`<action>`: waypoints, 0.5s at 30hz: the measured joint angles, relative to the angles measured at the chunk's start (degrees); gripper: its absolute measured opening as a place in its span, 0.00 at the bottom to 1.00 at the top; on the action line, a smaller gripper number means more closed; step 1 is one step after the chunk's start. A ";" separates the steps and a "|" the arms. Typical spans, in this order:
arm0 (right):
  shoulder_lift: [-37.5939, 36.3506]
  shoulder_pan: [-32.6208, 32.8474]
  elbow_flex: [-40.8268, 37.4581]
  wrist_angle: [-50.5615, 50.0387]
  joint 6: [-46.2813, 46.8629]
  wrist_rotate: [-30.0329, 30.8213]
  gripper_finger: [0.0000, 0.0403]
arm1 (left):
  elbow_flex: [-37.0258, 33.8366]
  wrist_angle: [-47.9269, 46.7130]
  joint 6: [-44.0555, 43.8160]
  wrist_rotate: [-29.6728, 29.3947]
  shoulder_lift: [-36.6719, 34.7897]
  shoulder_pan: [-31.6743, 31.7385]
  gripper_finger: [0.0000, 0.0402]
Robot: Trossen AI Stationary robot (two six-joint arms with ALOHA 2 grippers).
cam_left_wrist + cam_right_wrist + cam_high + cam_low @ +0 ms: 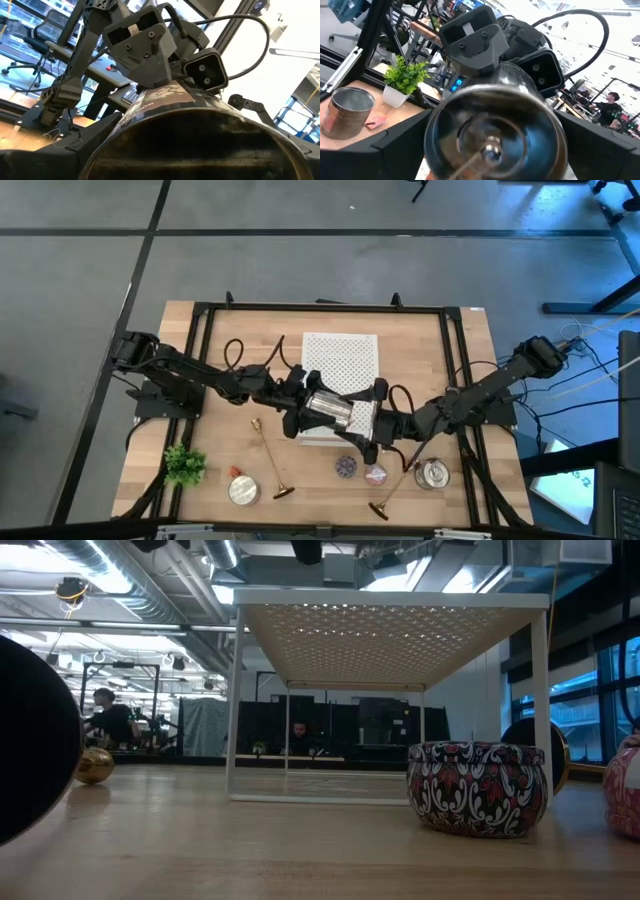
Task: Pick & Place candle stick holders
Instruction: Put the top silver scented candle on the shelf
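High view: both pincers meet at the tabletop's centre, the left pincer [303, 402] and right pincer [372, 423] each spread wide around opposite ends of one shiny cylindrical tin [335, 413], held above a white perforated stand [345, 358]. This looks like a handover of the tin, not the task's pieces. Two gold candle stick holders lie untouched at about six o'clock: one [268, 458] toward seven, another [392, 492] toward five. Next, the right pincer must close.

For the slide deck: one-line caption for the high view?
The left gripper holds a patterned tin above the white rack.
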 joint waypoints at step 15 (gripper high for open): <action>3.60 -4.10 0.04 1.01 -0.43 -4.44 0.99 | 0.02 4.98 -1.24 2.69 1.51 -0.31 0.87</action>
